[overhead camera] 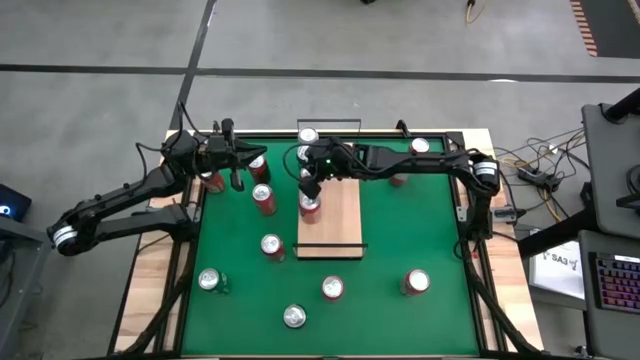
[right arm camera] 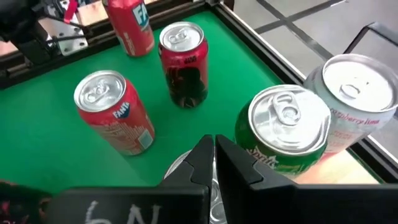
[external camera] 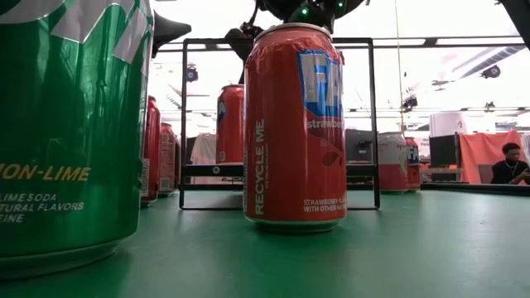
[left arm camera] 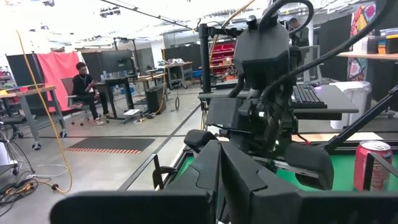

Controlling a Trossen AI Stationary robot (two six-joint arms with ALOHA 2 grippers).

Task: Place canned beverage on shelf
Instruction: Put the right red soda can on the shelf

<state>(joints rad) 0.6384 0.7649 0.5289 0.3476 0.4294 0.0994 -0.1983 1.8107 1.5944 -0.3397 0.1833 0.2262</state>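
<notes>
We see the right claw [right arm camera: 213,151], fingers pressed together and empty, above a red can [overhead camera: 310,206] at nine o'clock on the long pale wood-grain shelf [overhead camera: 338,225]. We should open before descending, we think.

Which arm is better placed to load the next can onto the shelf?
Probably the right. Its gripper, fingers shut, hangs over the shelf beside the cans already standing there. The left gripper, also shut, sits off the board near the mat's far left corner.
</notes>
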